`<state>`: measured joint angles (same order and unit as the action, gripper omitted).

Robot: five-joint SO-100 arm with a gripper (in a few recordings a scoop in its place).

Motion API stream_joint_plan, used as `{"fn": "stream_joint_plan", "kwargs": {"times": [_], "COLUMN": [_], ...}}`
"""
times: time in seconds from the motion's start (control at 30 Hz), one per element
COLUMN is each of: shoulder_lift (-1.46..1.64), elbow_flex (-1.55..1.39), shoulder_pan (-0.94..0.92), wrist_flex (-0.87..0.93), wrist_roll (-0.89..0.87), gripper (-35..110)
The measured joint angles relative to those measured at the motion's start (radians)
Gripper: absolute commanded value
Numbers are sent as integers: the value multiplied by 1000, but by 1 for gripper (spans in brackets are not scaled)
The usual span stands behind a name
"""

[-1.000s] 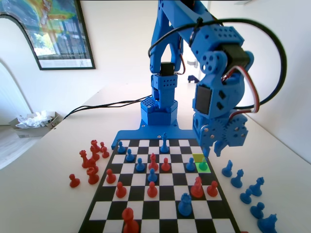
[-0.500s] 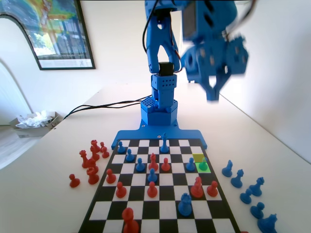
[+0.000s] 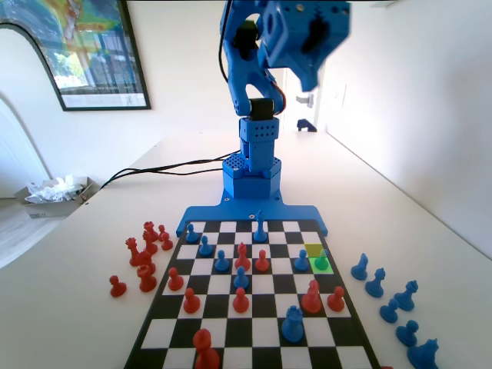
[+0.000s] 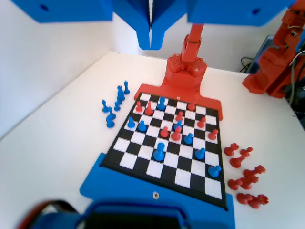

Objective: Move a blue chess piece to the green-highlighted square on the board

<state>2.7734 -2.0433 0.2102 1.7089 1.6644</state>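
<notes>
Jaws (image 4: 150, 40): mine, hanging from the top edge of the wrist view, their two blue tips pressed together with nothing between them and nothing touched; raised high above the board (image 4: 143, 164). In the fixed view my arm (image 3: 257, 115) stands folded up at the far end.

Blue chess piece (image 3: 321, 260): one pawn, tinted green, upright on the green-highlighted square (image 3: 324, 266), near the board's right edge in the fixed view, just in front of a yellow-olive square (image 3: 313, 250).

Board: black-and-white, blue frame (image 3: 250, 214) at my base; red and blue pieces mixed across it.

Off-board pieces: blue group (image 3: 388, 296) on the worktop (image 3: 69, 292) right of the board in the fixed view; red group (image 3: 144, 257) to its left.

Room: white walls, framed poster (image 3: 84, 50) upper left, black cables (image 3: 169, 167) trailing across the worktop, a small tray of crumpled paper (image 3: 54, 192) at far left.
</notes>
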Motion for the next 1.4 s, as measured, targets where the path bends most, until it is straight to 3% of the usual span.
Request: {"fn": "stream_joint_plan", "kwargs": {"times": [0.27, 1.4], "shoulder_lift": [92, 258], "elbow_flex": [-129, -149], "shoulder_pan": [-87, -239], "wrist_flex": [-77, -120], "wrist_roll": [38, 31], "gripper": [1, 1]}}
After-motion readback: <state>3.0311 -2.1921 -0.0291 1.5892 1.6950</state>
